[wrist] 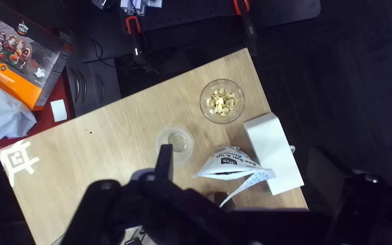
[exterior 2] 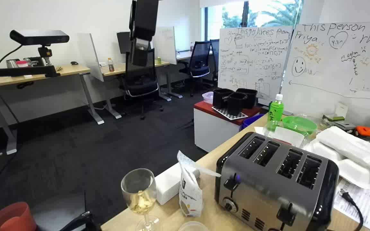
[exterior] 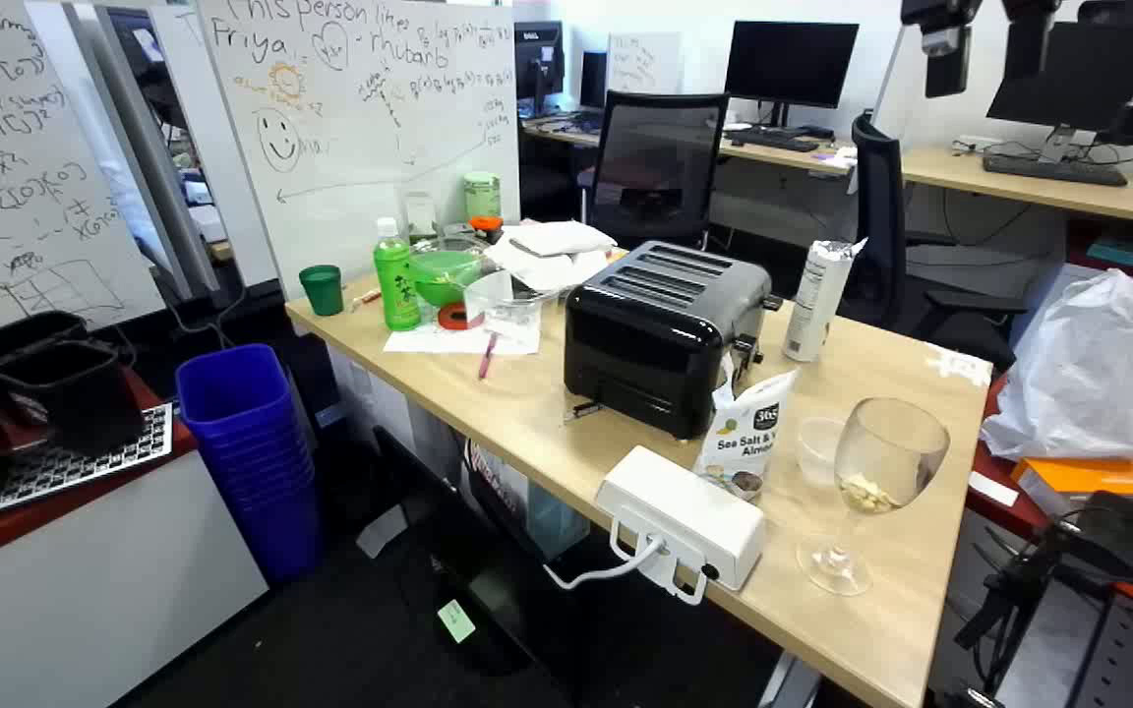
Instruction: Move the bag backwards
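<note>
Step, by my reading: approach; grasp not yet made. Gripper (exterior: pixel 985 71) hangs high over the counter (exterior: pixel 891 369) with its fingers parted wide and nothing between them.

Bag (wrist: pixel 230 165) stands upright, mouth up, loose flap leaning out, near one long edge of the counter. White box (wrist: pixel 274 154) lies between it and that edge. Contact of bag with box: cannot tell.

Next move (judged): come down over the bag, set the fingers either side of its upper part, close gently. Film will probably crumple, so a firm fold is wanted before travel. "Backwards" is ambiguous here; I take it as away from the box's long edge.

Clearances: toaster (exterior: pixel 667 329) just beside the bag; plastic cup (wrist: pixel 178 141) near it. Wine glass (exterior: pixel 906 442) with nuts (wrist: pixel 221 101) stands toward the corner where the box's long edge meets the short edge; easily tipped, I judge. Open room: bare wood past the cup, toward the corner with the white sticker (wrist: pixel 18 161). Lifting looks safer than dragging.
</note>
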